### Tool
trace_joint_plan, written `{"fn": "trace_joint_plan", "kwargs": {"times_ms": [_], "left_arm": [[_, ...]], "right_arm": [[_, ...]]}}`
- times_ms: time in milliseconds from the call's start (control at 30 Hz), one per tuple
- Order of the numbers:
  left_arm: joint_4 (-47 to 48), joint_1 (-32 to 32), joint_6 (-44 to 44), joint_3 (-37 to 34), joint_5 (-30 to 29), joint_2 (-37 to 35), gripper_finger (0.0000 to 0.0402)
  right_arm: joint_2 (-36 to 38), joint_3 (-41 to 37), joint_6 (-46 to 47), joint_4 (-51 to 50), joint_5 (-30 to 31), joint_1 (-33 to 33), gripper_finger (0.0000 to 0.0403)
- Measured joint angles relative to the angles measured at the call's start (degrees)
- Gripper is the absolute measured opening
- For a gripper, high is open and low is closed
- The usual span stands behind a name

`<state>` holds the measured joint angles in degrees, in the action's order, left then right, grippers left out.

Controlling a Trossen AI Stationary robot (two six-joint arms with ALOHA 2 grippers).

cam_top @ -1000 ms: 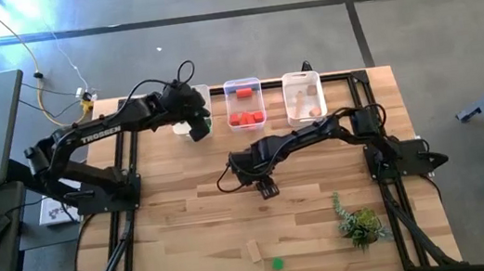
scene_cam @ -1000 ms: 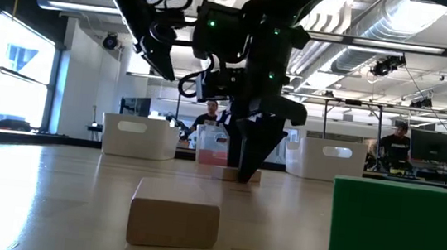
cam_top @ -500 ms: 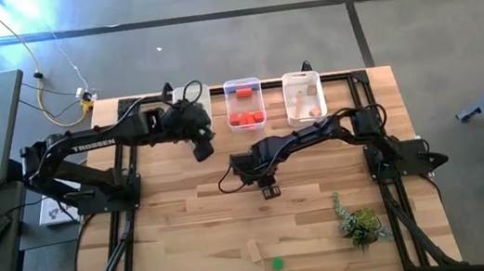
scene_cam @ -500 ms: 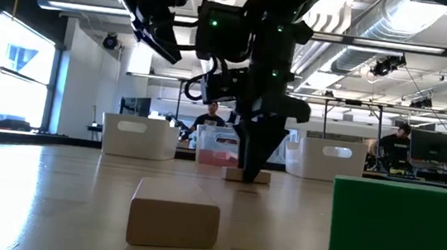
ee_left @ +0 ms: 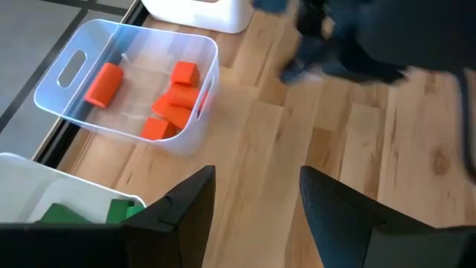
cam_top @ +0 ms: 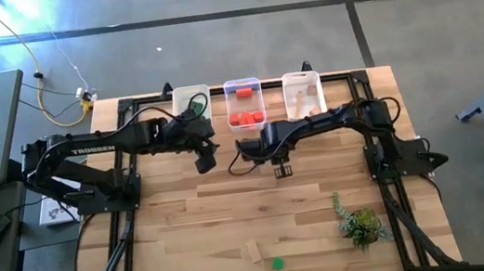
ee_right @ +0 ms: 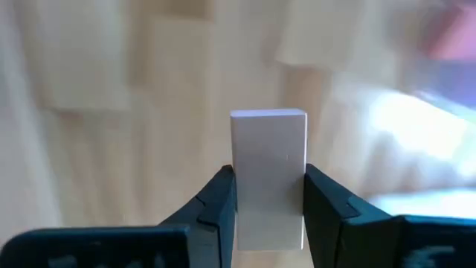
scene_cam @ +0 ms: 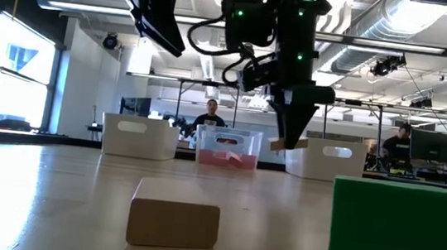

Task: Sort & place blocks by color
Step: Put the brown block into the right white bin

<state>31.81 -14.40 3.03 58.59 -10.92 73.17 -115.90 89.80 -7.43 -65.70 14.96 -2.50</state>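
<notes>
My right gripper (cam_top: 281,170) hangs over the table's middle, shut on a pale wood block (ee_right: 268,164), which also shows at the fingertips in the low view (scene_cam: 289,145). My left gripper (cam_top: 205,159) hovers open and empty to its left, near the bins (ee_left: 256,216). A second pale wood block (cam_top: 254,251) and a small green block (cam_top: 278,264) lie flat on the table near the front edge. At the far edge stand three bins: one with green blocks (cam_top: 191,100), one with red blocks (cam_top: 245,107), one with pale wood blocks (cam_top: 304,97). My right gripper pinches the pale block's two long sides (ee_right: 236,195) between its two fingers (ee_right: 327,205), at the block's end nearest the wrist. The fingers come from above, pointing steeply down, and lie along the block. The block is lifted clear of the table, its free end past the fingertips.
A small green artificial plant (cam_top: 359,223) stands at the near right. Bare wood lies between the arms and the front edge. In the low view, people and desks show in the room beyond the bins.
My right gripper has taken hold of the pale block on the table, then risen with it and gone toward the far edge and a little right; the block is now lifted clear. My left gripper has swung away from the green bin toward the table's middle.
</notes>
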Motion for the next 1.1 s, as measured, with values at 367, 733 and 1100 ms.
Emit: {"fn": "trace_joint_plan", "kwargs": {"times_ms": [367,733,1100], "left_arm": [[-0.41,2.78,1.73,0.00,0.04,0.02,0.0182],[-1.27,7.71,6.98,0.00,0.15,0.04,0.0182],[-4.55,11.22,10.78,-0.02,0.19,0.66,0.0182]], "right_arm": [[8.67,0.00,1.63,-6.28,7.37,-8.87,0.0091],[12.18,0.01,8.42,-4.63,3.01,-25.21,0.0091],[12.16,-5.69,11.64,-3.30,-4.05,-37.09,0.0091]]}}
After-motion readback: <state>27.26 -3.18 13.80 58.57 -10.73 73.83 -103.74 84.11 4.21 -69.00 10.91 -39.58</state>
